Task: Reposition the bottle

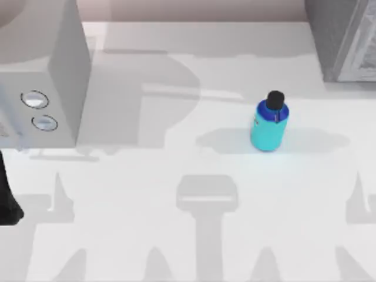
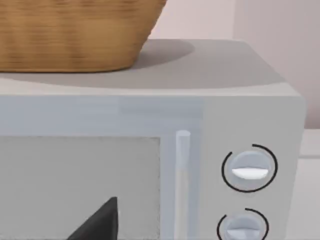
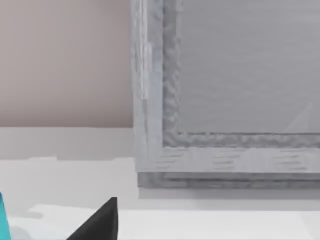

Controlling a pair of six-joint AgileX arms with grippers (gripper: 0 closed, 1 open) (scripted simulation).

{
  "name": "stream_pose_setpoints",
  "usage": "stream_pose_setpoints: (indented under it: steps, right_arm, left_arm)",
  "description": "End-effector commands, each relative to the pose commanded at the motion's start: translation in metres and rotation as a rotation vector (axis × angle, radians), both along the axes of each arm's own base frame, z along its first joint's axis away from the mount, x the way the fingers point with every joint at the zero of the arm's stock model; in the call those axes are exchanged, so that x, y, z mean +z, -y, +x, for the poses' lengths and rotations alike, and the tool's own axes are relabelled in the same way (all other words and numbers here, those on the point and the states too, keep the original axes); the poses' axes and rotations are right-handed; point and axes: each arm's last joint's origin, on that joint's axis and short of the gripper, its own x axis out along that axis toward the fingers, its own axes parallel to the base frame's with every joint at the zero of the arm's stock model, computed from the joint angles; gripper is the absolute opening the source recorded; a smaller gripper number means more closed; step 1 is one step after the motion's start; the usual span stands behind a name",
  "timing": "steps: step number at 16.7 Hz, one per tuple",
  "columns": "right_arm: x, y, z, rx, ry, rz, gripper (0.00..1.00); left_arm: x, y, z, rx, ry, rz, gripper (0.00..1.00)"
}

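The bottle (image 1: pixel 269 122) stands upright on the white table, right of centre, cyan with a dark blue shoulder band and a black cap. Nothing touches it. A cyan sliver of the bottle (image 3: pixel 3 218) sits at the edge of the right wrist view. A black part of my right gripper (image 3: pixel 99 223) shows low in that view, facing a grey cabinet. A black part of my left gripper (image 2: pixel 99 223) shows in the left wrist view, in front of the microwave door. A dark piece of my left arm (image 1: pixel 6 197) sits at the table's left edge.
A grey microwave (image 1: pixel 41 82) with two round knobs (image 1: pixel 35 100) stands at the back left, with a wicker basket (image 2: pixel 75 35) on top. A grey cabinet (image 1: pixel 343 38) stands at the back right. Arm shadows cross the white table (image 1: pixel 176 247).
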Motion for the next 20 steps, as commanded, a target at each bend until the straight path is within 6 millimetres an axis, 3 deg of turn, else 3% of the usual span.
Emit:
stream_pose_setpoints:
  steps: [5,10,15,20]
  right_arm:
    - [0.004,-0.001,0.003,0.019,0.000,-0.002,1.00]
    - [0.018,-0.003,0.021,0.097,-0.002,-0.013,1.00]
    - [0.027,-0.009,0.059,0.229,-0.010,-0.028,1.00]
    - [0.009,-0.018,0.108,0.395,-0.032,-0.042,1.00]
  left_arm:
    - [0.000,0.000,0.000,0.000,0.000,0.000,1.00]
    - [0.000,0.000,0.000,0.000,0.000,0.000,1.00]
    - [0.000,0.000,0.000,0.000,0.000,0.000,1.00]
    - [0.000,0.000,0.000,0.000,0.000,0.000,1.00]
